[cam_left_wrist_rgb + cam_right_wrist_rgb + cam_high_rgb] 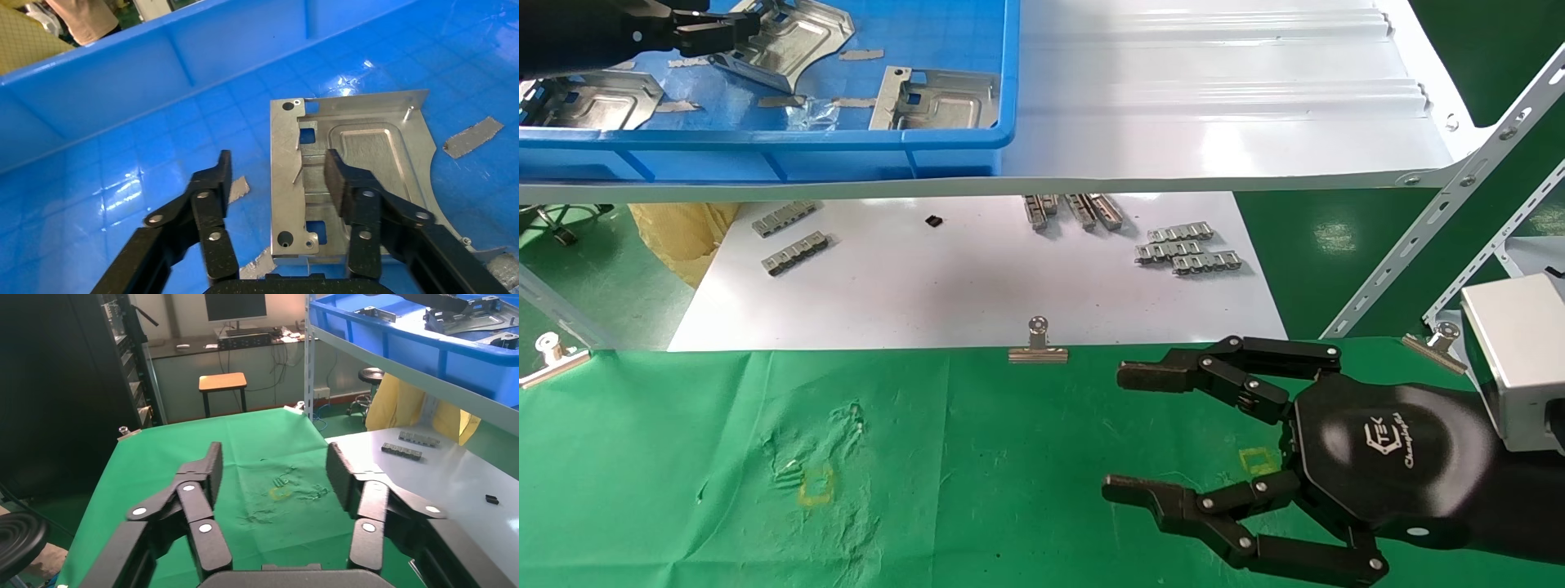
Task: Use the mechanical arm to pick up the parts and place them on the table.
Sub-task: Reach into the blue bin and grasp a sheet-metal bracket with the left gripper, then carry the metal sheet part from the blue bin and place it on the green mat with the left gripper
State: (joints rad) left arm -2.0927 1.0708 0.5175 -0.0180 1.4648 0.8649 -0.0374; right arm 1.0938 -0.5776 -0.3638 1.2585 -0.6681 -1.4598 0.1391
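Hovering left tool (276, 177) spread wide over a metal plate (352, 177) lying flat in the blue tray (764, 155).
Plate looks thin, stiff, slick, sharp-edged; best pinched across its folded slotted edge. Right tool (1128, 433) idles wide and empty over the green tabletop (682, 490).

The parts (361, 177) are shiny stamped metal; the tray (846, 155) is glossy blue plastic; the table (928, 457) has wrinkled matt green cloth.

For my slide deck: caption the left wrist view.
Open left gripper poised over a silver plate lying in the blue tray.
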